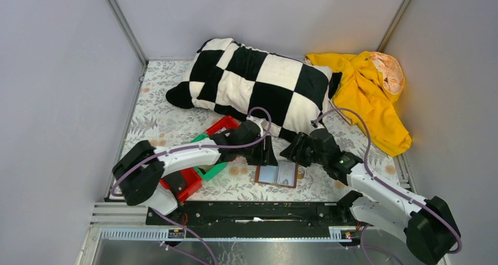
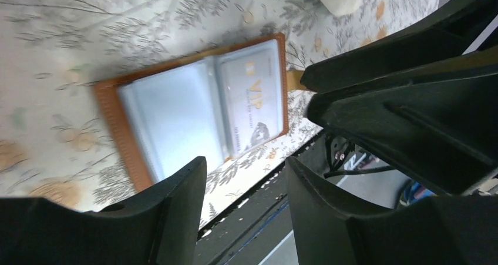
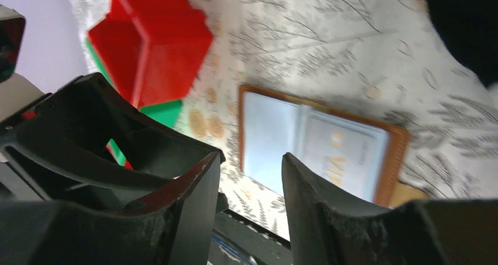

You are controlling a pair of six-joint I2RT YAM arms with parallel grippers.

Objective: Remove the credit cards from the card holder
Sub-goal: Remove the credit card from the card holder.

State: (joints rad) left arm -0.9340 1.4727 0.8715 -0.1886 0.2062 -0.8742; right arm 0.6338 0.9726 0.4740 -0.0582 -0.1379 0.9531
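Note:
The card holder [image 1: 277, 174] lies open and flat on the floral table near the front edge, with a brown rim and pale grey-blue inner faces. One pocket holds a light credit card [image 2: 252, 97] with gold "VIP" lettering, also visible as the card [image 3: 343, 156] in the right wrist view. My left gripper [image 1: 262, 153] hovers just behind the holder's left half, and my right gripper [image 1: 292, 152] just behind its right half. The left gripper [image 2: 246, 177] is open and empty over the holder [image 2: 194, 109]. The right gripper [image 3: 249, 171] is open and empty above the holder [image 3: 320, 147].
A red bin [image 1: 187, 183] and a green bin [image 1: 211, 170] sit left of the holder under the left arm, with another red bin [image 1: 223, 124] behind. A black-and-white checkered pillow [image 1: 252, 83] and a yellow cloth [image 1: 367, 94] fill the back. A black rail [image 1: 252, 209] runs along the near edge.

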